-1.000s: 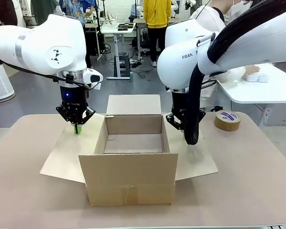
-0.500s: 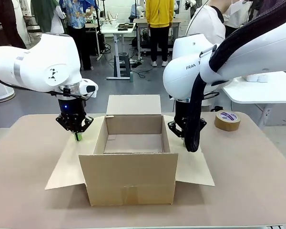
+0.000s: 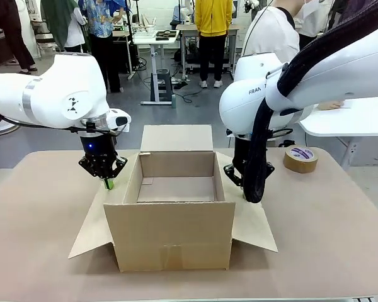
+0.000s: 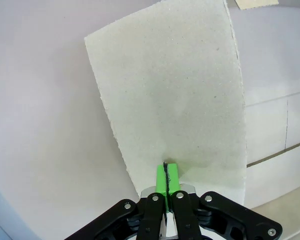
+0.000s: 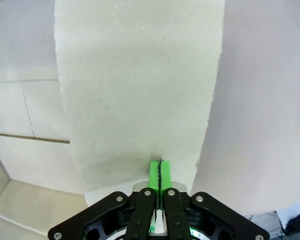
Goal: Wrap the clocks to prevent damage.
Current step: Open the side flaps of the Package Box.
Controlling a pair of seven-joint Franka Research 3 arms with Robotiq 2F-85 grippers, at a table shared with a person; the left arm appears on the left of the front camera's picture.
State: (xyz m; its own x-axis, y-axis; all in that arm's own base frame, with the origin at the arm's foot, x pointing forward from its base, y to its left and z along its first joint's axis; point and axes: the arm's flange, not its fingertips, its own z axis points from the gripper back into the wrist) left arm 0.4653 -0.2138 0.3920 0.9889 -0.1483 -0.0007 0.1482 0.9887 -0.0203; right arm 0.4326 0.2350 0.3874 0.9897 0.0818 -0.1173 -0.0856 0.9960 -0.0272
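Two pairs of jaws, both pressed tight together with nothing between them, and each is down on a side flap of the open cardboard box. The box sits in the middle of the surface, mouth up, and its floor is bare cardboard.

Left jaws come down at 9 o'clock of the box. Their green pads meet the left flap close to its outer edge, and they look to be touching it. Right jaws mirror that at 3 o'clock, with their pads on the right flap. The back flap stands upright at 12 o'clock. A roll of brown tape lies well apart at about 2 o'clock.

How will this cardboard handle? Light, I'd say, and stiff across the face of a flap but springy at the crease, so a flap pushed down probably wants to lift again. An empty box this light would likely skate across the surface if shoved from one side. Pressure from both sides at once should steady it.

To take hold, the thin free edge of a flap looks like the place for a pinch. Shut jaws can only push on the flat face.

As for the clocks, I'd expect them to be fragile at the face, so rim or body is the safer grip.
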